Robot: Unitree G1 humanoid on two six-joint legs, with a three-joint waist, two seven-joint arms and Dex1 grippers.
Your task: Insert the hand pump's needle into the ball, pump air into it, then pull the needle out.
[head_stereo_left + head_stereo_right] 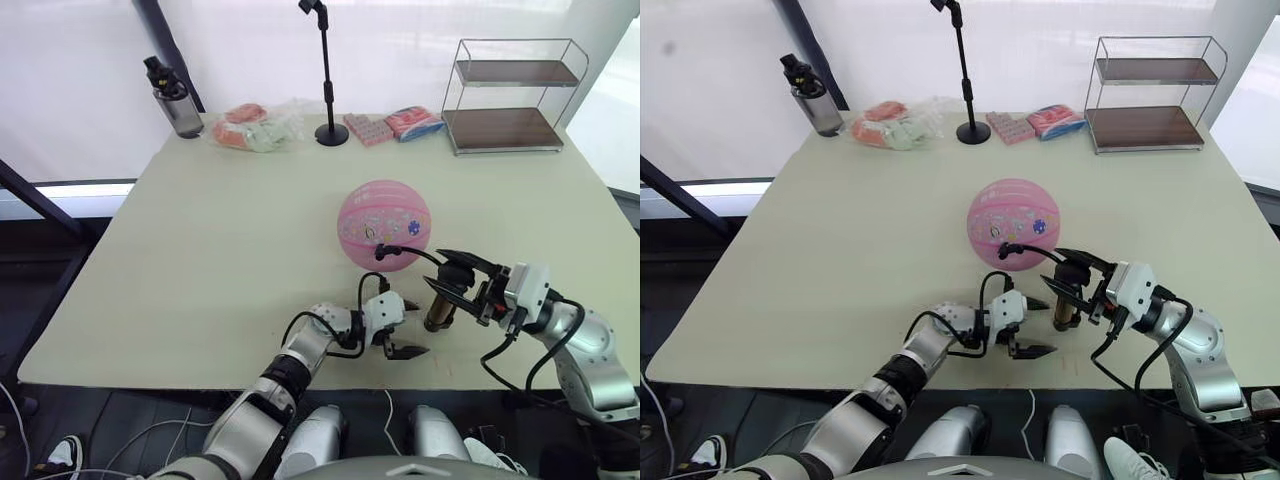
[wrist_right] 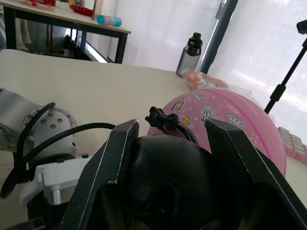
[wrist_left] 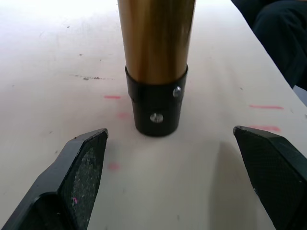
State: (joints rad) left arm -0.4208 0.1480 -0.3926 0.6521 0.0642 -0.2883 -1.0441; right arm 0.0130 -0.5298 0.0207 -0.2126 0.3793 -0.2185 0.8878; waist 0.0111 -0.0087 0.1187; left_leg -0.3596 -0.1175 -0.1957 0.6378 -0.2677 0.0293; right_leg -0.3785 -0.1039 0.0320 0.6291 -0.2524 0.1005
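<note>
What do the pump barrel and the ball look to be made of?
The hand pump barrel looks like polished bronze-gold metal, with streaky reflections; its base cap is matte black, likely plastic, with small screws. The ball looks like pink rubber, slightly glossy, with printed pictures and seam lines.

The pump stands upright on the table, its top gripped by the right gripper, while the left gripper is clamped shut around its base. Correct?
Not quite. The left gripper is open; the left wrist view shows its fingers spread clear of the hand pump base. The rest holds: right gripper grips the top.

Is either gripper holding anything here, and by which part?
The right gripper grips the hand pump by its black handle end; the left gripper is open, holding nothing.
</note>
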